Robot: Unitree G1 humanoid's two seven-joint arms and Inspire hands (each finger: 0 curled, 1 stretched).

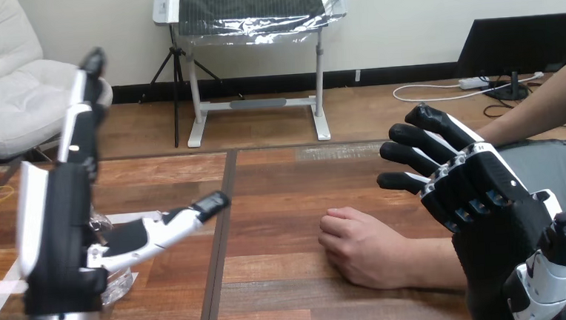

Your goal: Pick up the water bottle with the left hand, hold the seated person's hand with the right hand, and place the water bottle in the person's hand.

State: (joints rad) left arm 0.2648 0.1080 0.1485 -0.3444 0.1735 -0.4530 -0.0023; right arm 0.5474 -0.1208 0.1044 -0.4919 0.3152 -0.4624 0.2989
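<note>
While one person's hand (360,248) rests fisted on the wooden table (281,182), two robot hands are released: the left hand (58,233) stands upright before one clear water bottle (117,285), partly hidden; the right hand (483,200) hovers over the person's forearm, grasping nothing.

Bare worktop (275,205) lies open between the left hand (54,226) and the person's hand (360,248), whose fist and forearm block the right side near the right hand (491,207).

No readable txt, labels, nos. or signs anywhere in view.
</note>
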